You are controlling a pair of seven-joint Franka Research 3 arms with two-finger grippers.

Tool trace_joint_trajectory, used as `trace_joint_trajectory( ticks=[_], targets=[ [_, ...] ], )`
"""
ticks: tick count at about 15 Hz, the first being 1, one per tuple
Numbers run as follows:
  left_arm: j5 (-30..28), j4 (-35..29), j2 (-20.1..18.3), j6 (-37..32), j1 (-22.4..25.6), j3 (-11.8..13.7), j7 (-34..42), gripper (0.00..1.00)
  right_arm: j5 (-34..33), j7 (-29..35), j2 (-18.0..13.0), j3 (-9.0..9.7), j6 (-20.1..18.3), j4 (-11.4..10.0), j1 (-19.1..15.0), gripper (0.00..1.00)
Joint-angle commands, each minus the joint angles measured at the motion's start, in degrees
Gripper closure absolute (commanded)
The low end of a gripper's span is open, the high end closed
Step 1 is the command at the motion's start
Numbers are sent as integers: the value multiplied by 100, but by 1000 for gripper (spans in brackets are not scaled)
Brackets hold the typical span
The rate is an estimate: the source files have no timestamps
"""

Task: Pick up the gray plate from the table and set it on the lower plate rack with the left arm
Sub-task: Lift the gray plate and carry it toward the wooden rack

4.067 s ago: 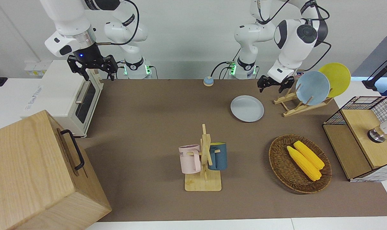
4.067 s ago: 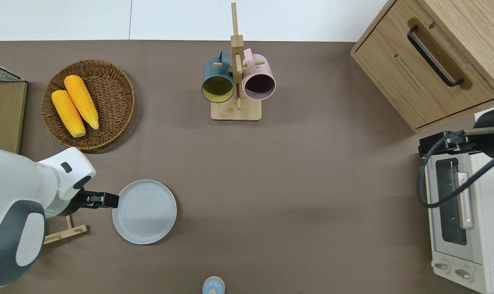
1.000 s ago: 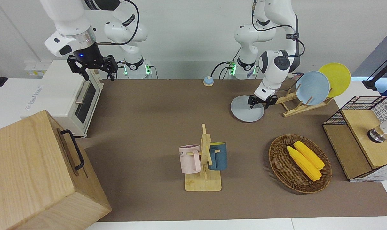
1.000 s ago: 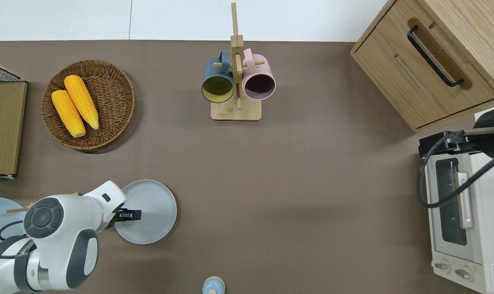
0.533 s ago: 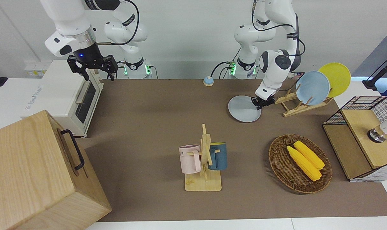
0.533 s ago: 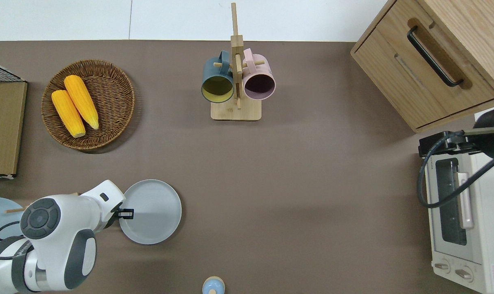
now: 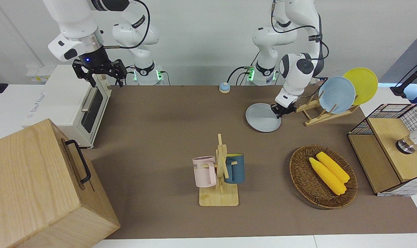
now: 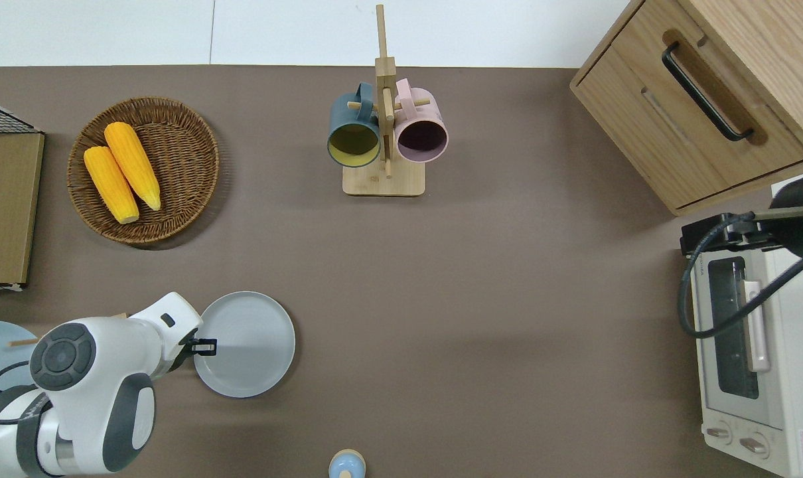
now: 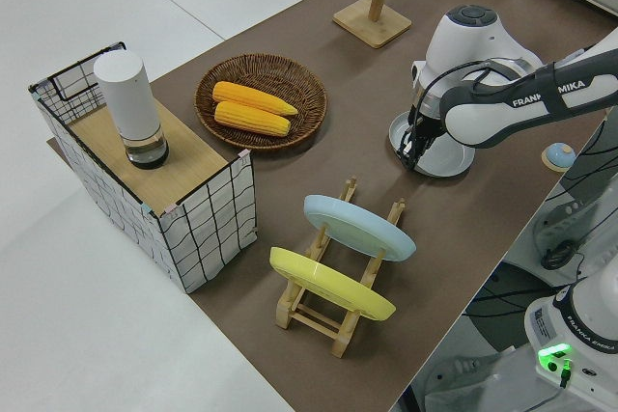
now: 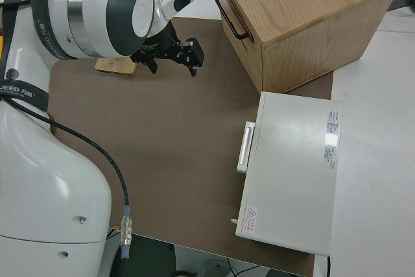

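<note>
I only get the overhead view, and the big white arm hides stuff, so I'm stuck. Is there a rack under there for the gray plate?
Observer: Yes. The lower plate rack stands beside the gray plate, toward the left arm's end of the table.
Operator: Is it full already?
Observer: No. A light blue plate and a yellow plate lean in it, but the pegs at the end nearest the gray plate are free.
Operator: Is the gripper high up or low down?
Observer: Low. In the left side view the left gripper is down at the gray plate's rim, on the side toward the rack.
</note>
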Motion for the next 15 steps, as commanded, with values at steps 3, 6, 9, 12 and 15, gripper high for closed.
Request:
trace_joint_trajectory(
  ticks=[3, 6, 9, 12, 15],
  targets=[
    [11, 335, -483, -1007, 47, 140, 26, 1000, 24, 22, 11, 17, -34, 29, -12, 17],
    [11, 862, -774, -2036, 47, 272, 43, 1000, 24, 22, 11, 17, -34, 29, -12, 17],
    [11, 1310, -932, -2765, 47, 351, 43, 1000, 24, 22, 11, 17, -34, 29, -12, 17],
    [11, 1908, -1003, -3591, 47, 474, 43, 1000, 24, 22, 11, 17, -34, 29, -12, 17],
    [72, 2217, -1055, -3962, 64, 466, 8, 1000, 24, 22, 11, 17, -34, 29, -12, 17]
  ],
)
